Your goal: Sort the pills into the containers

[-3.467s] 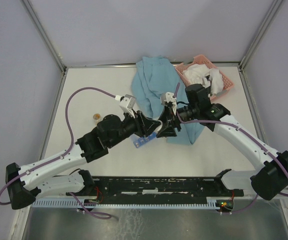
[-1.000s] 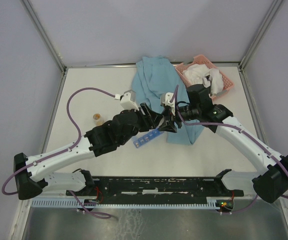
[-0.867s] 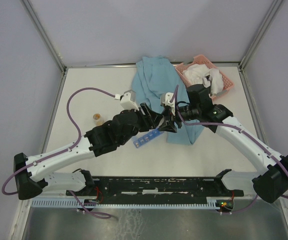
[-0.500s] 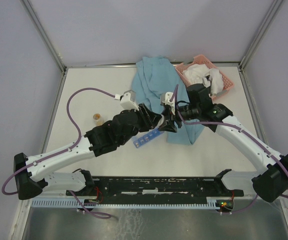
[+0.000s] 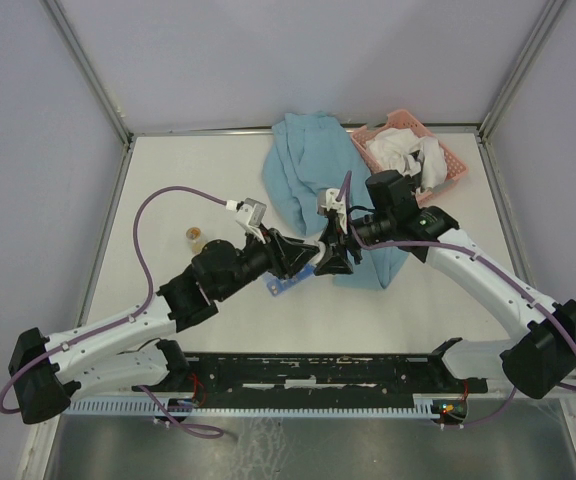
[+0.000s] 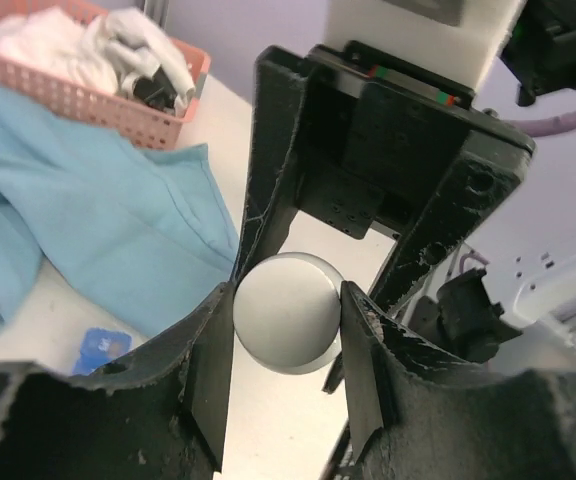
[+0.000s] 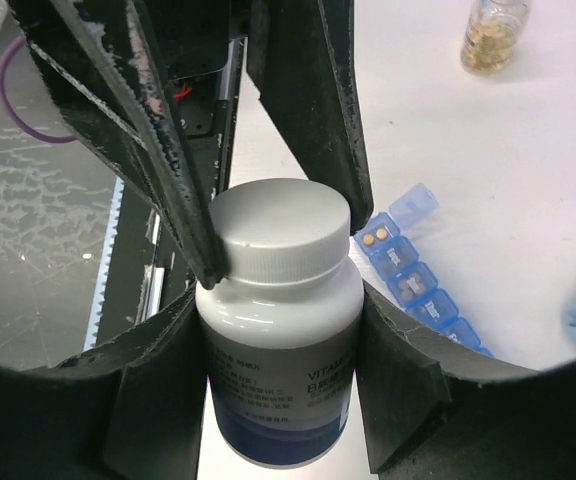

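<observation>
A white pill bottle (image 7: 280, 350) with a blue label is held on its side between both grippers. My right gripper (image 7: 283, 340) is shut on its body. My left gripper (image 6: 286, 300) is shut on its white cap (image 6: 286, 312). In the top view the left gripper (image 5: 306, 256) and the right gripper (image 5: 332, 254) meet over the table's middle. The blue organiser strip (image 7: 418, 280) lies below them with its end lid open. Tan pills (image 7: 373, 238) lie in two of its compartments. It also shows in the top view (image 5: 284, 286), partly hidden by the left gripper.
A small clear bottle of tan pills (image 5: 195, 238) stands at the left; it also shows in the right wrist view (image 7: 493, 30). A blue cloth (image 5: 303, 170) lies behind the grippers. A pink mesh basket (image 5: 448, 160) with white rags sits at the back right.
My left arm has drawn back and swung its elbow to the left, its gripper shifting slightly down and left at the bottle. The right arm has barely moved.
</observation>
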